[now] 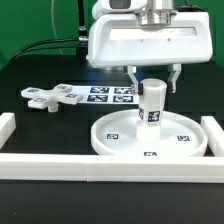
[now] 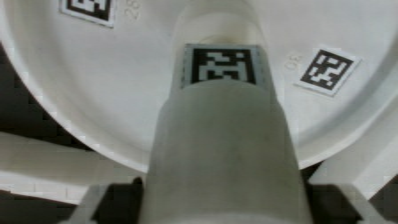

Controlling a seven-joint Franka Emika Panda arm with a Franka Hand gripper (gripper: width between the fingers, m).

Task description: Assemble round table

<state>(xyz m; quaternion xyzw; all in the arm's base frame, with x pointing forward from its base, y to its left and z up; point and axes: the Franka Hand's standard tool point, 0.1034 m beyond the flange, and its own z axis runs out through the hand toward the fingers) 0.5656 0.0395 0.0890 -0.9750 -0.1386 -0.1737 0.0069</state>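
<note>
The wide white rimmed disc (image 1: 118,140) lies flat on the black table near the front rail. The short cylinder post (image 1: 152,108) stands upright at its centre, with a tag on its side. My gripper (image 1: 154,88) comes down from above with a finger on each side of the post's top, shut on it. In the wrist view the post (image 2: 222,130) fills the middle and runs down to the disc (image 2: 107,80). The dark fingers (image 2: 118,202) press its sides, with the gripper (image 2: 222,205) closed round it. The cross-shaped flat piece (image 1: 52,97) lies apart at the exterior view's left.
The marker board (image 1: 105,94) lies flat behind the disc. Long white rails border the table at the front (image 1: 100,167), the exterior view's left (image 1: 7,126) and its right (image 1: 212,135). Black cables hang at the back.
</note>
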